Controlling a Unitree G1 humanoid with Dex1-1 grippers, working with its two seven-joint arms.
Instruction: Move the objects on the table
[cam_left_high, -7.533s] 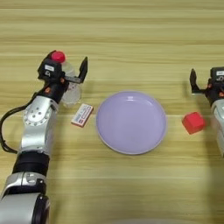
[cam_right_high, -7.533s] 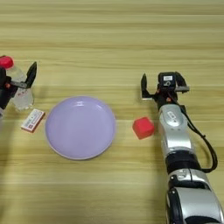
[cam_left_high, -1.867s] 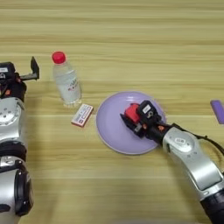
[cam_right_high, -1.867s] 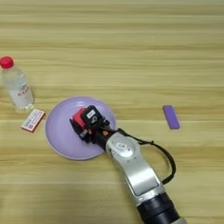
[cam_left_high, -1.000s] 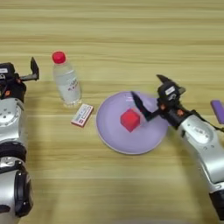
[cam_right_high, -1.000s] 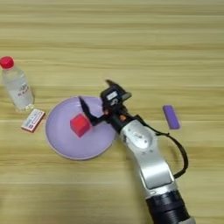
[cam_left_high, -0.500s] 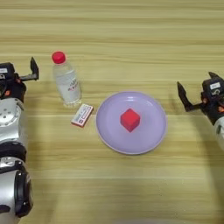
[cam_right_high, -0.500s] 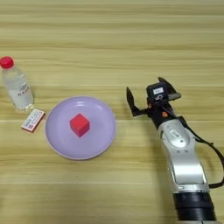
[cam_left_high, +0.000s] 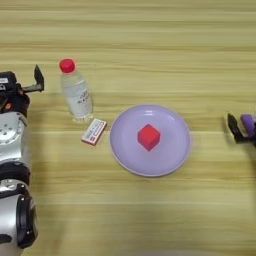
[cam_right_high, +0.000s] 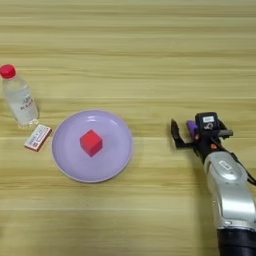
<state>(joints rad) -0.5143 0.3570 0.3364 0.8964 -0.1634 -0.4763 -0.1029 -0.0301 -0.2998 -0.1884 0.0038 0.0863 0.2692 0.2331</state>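
Right gripper (cam_right_high: 192, 134) stands released around the short purple block (cam_right_high: 192, 128) at the right. Judged step: grasping that block; next, clench squarely and lift. Small red cube (cam_right_high: 91, 142) sits on the round lilac plate (cam_right_high: 117, 160). Left gripper (cam_left_high: 22, 86) idles released, far left.

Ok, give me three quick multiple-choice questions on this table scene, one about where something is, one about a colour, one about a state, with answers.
1. Where is the red cube?
A. on the lilac plate
B. beside the bottle
C. in a gripper

2. What colour is the bottle cap?
A. blue
B. red
C. white

3. How is the right gripper?
A. shut on the cube
B. open around the purple block
C. out of view

Answers: A, the cube sits near the plate's middle; B, the cap is red; B, its fingers stand spread either side of the block.
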